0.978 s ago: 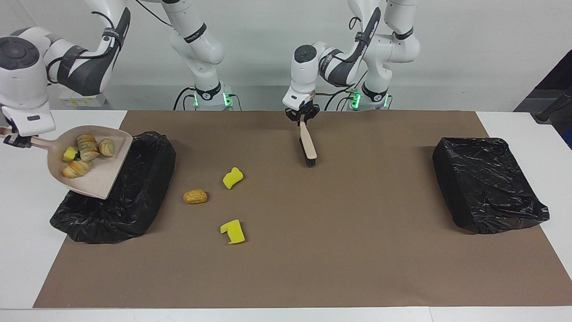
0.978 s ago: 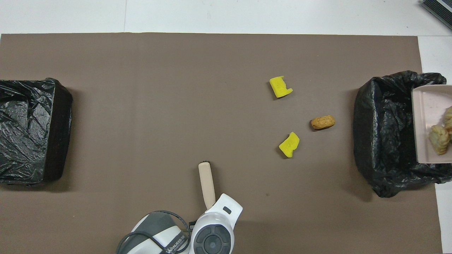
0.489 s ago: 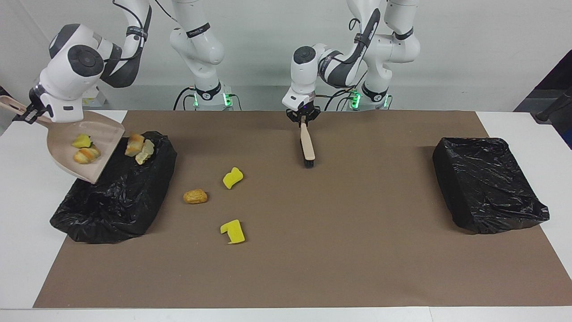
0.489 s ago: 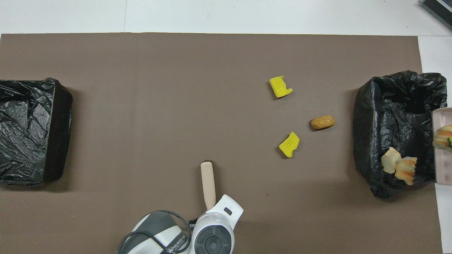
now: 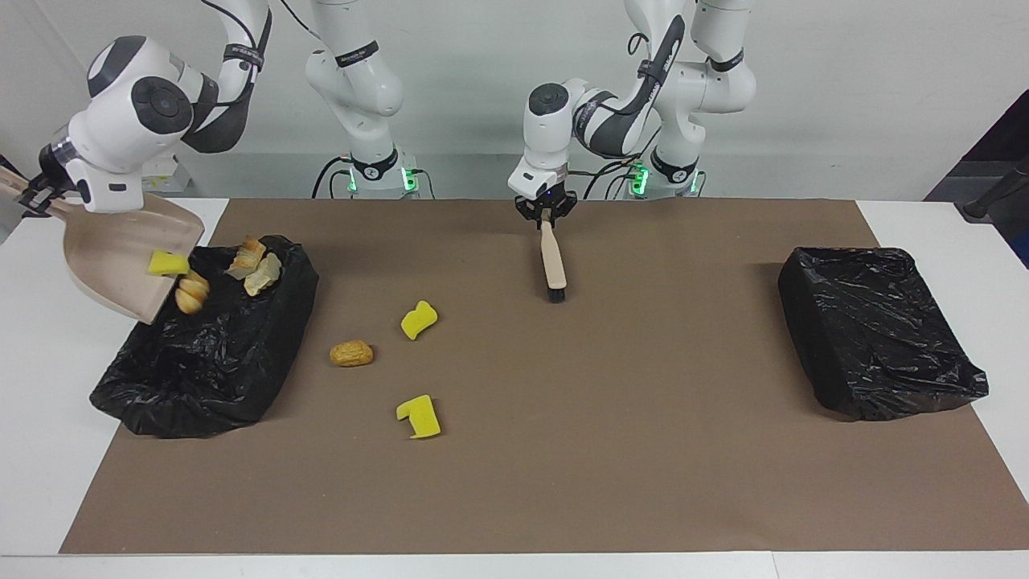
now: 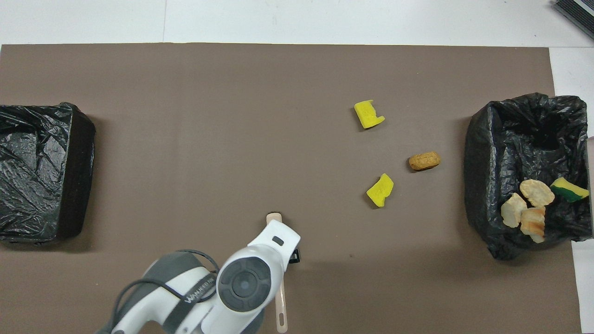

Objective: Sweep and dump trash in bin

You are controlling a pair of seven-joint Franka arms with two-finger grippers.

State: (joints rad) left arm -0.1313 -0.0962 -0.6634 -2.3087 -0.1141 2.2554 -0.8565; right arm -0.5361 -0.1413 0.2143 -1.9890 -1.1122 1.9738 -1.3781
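Observation:
My right gripper is shut on the handle of the beige dustpan, which tilts steeply over the black-lined bin at the right arm's end of the table. A yellow sponge chunk and a pastry lump are sliding off its lip. Pastry pieces and a green-backed sponge show inside the bin. Loose trash lies on the mat beside the bin: two yellow sponges and a tan lump. My left gripper is at the handle of the beige brush.
A second black-lined bin stands at the left arm's end of the table. The brown mat covers most of the white table. The brush's bristle end points away from the robots.
The dustpan tipped steeper and drew back toward the table's end, and its trash slid into the bin. The left arm's hand shifted over the brush, which hardly moved.

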